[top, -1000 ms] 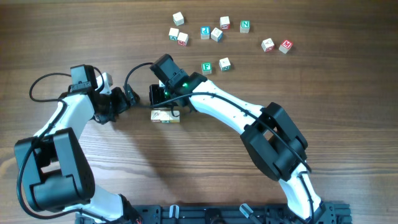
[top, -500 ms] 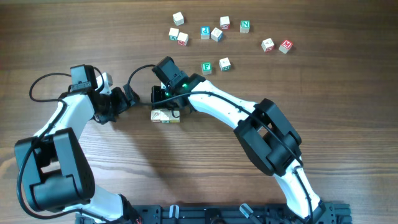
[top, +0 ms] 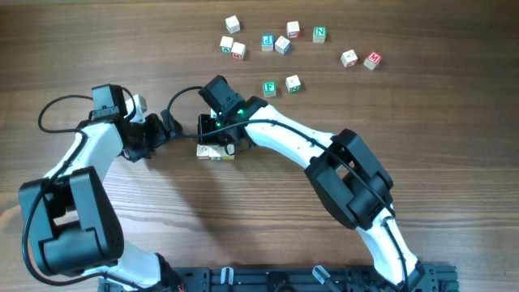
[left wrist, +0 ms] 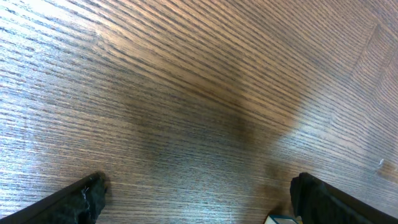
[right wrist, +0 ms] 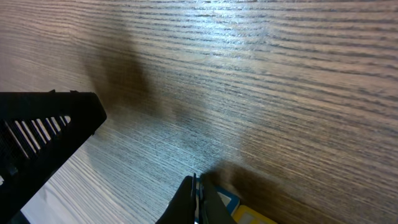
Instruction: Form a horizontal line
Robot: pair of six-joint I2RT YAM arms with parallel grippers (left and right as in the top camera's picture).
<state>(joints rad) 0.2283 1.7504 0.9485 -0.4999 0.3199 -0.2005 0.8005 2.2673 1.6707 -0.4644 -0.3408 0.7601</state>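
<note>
Overhead view is showing the right end effector (top: 216, 136), fingers shut, hanging at the far side of the row of cream cubes (top: 216, 152), left of the surface's (top: 203, 219) centre. It is probably straightening them, and the next move is calling for a gentle squaring nudge. Nearby, the left end effector (left wrist: 199, 196) is sitting spread and empty.

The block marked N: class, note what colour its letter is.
Green on the N block, best seen in the overhead view.
</note>
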